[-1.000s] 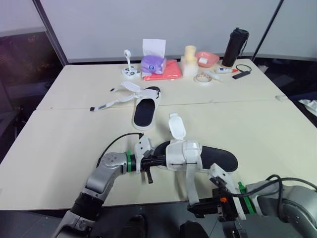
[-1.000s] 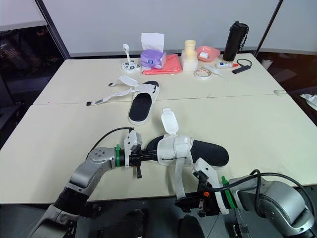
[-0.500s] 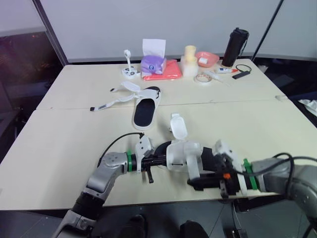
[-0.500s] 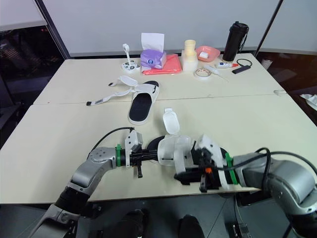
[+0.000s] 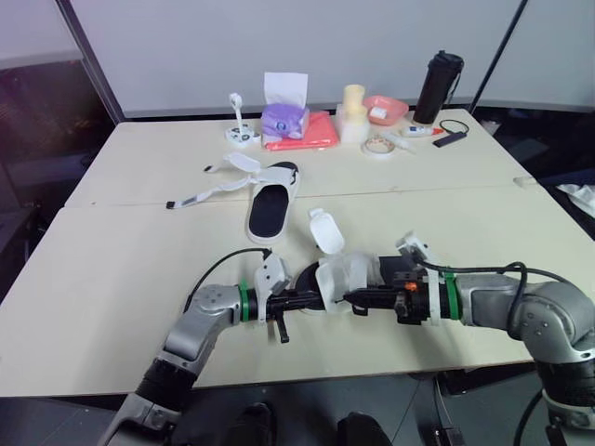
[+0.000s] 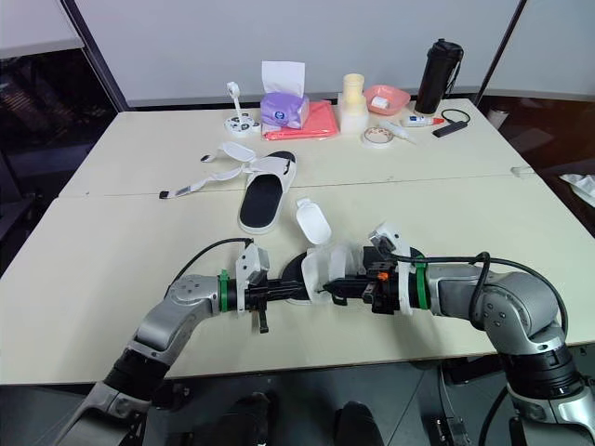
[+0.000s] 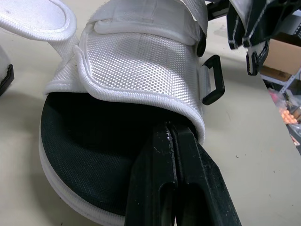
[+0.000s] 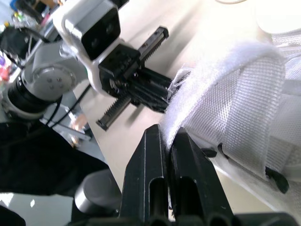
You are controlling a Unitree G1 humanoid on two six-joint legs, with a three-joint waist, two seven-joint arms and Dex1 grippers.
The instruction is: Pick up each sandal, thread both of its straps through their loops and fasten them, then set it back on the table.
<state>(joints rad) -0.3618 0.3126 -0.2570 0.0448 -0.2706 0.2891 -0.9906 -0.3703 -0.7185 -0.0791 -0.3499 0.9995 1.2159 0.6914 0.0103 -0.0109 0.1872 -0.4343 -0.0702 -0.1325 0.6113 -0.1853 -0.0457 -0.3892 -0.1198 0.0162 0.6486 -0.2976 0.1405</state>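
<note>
Though tips hide under upper of near sandal, presses left gripper together; clamps strap with right gripper, close to table's near edge.

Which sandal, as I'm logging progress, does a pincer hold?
The near sandal, closest to the robot: the right pincer is shut on its white strap, the left pincer on nothing, its tips under the upper. The far sandal lies alone, straps loose.
</note>
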